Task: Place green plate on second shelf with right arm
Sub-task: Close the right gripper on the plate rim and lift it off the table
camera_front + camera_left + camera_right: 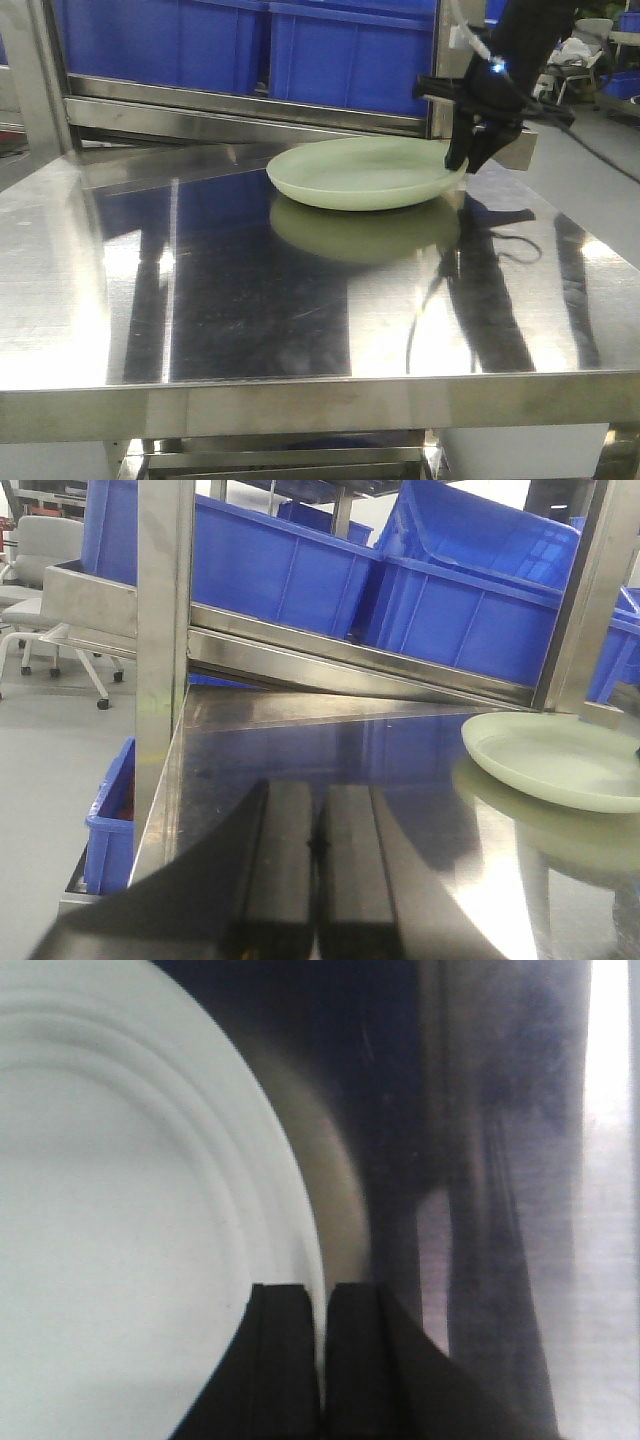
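The right wrist view showed the right pincer [322, 1360] nearly closed, gripping the green plate [120, 1220] by its rim. Only the front view showed the whole plate left of it, over the surface [250, 320].

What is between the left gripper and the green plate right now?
Nothing but bare, reflective steel shelf surface separates the left gripper from the green plate; the left wrist view shows that stretch.

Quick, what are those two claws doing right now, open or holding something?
Left gripper: closed, holding nothing.
Right gripper: closed on the rim of the green plate.
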You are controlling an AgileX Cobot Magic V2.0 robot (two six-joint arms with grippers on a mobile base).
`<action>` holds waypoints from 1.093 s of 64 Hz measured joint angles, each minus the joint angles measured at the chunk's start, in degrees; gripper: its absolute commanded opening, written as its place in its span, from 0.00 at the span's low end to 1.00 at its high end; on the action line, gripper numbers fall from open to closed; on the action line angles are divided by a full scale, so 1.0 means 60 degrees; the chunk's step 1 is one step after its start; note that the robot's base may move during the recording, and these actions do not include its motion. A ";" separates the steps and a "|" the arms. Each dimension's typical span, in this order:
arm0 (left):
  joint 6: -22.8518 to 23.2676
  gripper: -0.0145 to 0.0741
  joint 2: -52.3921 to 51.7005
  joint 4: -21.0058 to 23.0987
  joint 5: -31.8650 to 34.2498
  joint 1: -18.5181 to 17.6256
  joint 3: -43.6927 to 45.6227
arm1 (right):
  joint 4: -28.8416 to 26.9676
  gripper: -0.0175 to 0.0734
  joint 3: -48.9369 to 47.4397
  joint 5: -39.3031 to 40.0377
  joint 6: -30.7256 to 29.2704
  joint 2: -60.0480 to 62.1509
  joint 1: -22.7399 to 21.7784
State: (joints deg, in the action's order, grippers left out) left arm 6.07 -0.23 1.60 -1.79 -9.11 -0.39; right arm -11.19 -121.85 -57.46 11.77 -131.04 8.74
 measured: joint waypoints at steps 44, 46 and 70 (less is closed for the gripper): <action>0.0000 0.31 0.0000 0.0000 0.0000 0.0000 0.0000 | 0.0353 0.25 0.4151 0.0363 -0.0611 0.6699 -0.0023; 0.0000 0.31 0.0000 0.0000 0.0000 0.0000 0.0000 | 0.0353 0.25 0.4851 0.0672 -0.0611 0.7328 -0.0023; 0.0000 0.31 0.0000 0.0000 0.0000 0.0000 0.0000 | -0.0135 0.25 1.0091 0.2263 -0.0541 1.3934 -0.0023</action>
State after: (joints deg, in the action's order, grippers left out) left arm 6.07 -0.23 1.60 -1.79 -9.11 -0.39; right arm -12.00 -61.31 -43.88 8.52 -47.43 8.60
